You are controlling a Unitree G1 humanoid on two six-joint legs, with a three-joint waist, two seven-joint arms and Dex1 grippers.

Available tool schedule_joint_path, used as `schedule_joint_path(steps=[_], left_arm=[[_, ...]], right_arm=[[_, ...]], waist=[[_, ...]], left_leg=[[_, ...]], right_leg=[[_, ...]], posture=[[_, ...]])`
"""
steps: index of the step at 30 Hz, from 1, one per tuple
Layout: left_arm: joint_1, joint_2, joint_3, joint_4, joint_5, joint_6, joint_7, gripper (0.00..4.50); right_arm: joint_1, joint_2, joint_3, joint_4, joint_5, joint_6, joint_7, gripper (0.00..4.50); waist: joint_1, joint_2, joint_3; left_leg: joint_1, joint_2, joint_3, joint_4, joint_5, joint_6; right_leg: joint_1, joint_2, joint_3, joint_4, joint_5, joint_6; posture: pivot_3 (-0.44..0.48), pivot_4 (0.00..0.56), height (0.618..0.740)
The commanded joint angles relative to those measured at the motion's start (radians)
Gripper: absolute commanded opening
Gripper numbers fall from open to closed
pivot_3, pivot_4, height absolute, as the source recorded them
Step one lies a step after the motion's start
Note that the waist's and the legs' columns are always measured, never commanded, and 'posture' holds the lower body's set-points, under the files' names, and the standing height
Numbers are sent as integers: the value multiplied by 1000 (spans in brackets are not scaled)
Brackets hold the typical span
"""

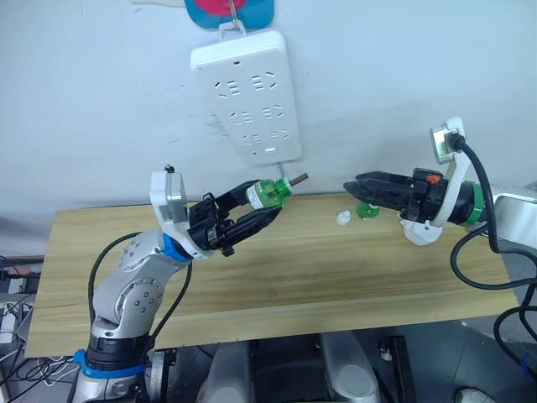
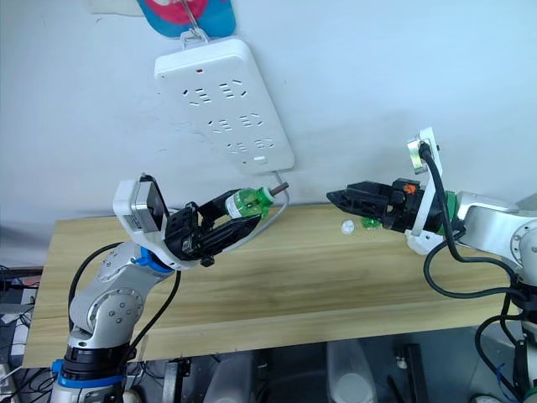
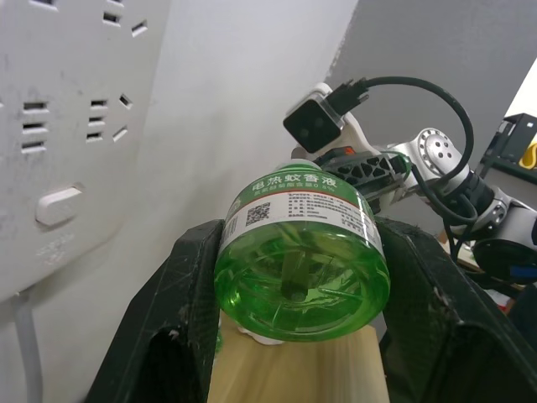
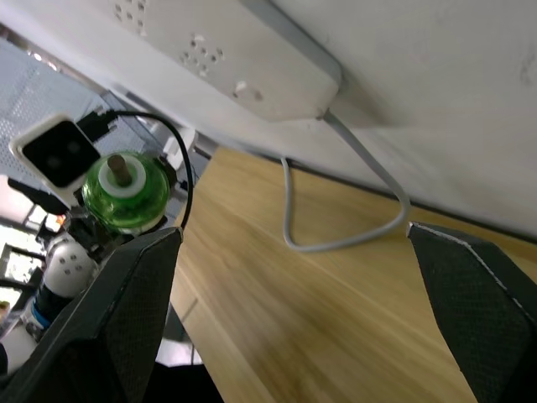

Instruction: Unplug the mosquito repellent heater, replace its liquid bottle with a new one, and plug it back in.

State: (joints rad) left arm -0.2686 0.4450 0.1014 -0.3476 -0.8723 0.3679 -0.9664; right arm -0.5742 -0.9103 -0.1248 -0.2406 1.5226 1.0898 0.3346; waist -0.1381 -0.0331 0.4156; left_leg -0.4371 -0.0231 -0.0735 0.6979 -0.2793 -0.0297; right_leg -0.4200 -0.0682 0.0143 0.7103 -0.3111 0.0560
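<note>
My left gripper [image 1: 265, 201] is shut on a green liquid bottle [image 1: 268, 194], held above the table's back edge with its brown wick pointing at the right arm. The left wrist view looks onto the bottle's base [image 3: 302, 252] between the black fingers [image 3: 180, 319]. My right gripper [image 1: 351, 188] hovers open and empty to the right, aimed at the bottle; its wrist view shows the bottle's wick end [image 4: 126, 191] at the left, outside the gap between its widely spread fingers [image 4: 126, 311]. The mosquito repellent heater lies on the table under my right gripper.
A long white power strip [image 1: 247, 92] hangs on the wall above the bottle, its cable [image 4: 336, 243] looping down to the wooden table [image 1: 294, 277]. A small white cap [image 1: 343, 218] and a second green liquid bottle lie at the table's back edge under the right gripper.
</note>
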Motion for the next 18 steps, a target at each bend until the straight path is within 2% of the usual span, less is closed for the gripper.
schedule_joint_path(steps=[1,11,18], left_arm=[[2,16,4,-51,-25,7,-31,2327],[-28,18,-25,-70,-26,47,-24,2327],[-28,30,-33,-78,0,68,-12,2327]], right_arm=[[2,-46,2,-34,-88,31,67,4493],[-72,-137,114,51,-435,20,332,4493],[-139,-210,264,146,-758,-117,547,4493]], waist=[[0,0,0],[-1,0,0],[-2,0,0]], left_leg=[[0,0,0,0,0,0],[0,0,0,0,0,0],[0,0,1,1,0,0]], right_leg=[[0,0,0,0,0,0],[0,0,0,1,0,0],[-1,0,0,1,0,0]], posture=[[-252,338,740],[-270,344,740],[-277,348,740]])
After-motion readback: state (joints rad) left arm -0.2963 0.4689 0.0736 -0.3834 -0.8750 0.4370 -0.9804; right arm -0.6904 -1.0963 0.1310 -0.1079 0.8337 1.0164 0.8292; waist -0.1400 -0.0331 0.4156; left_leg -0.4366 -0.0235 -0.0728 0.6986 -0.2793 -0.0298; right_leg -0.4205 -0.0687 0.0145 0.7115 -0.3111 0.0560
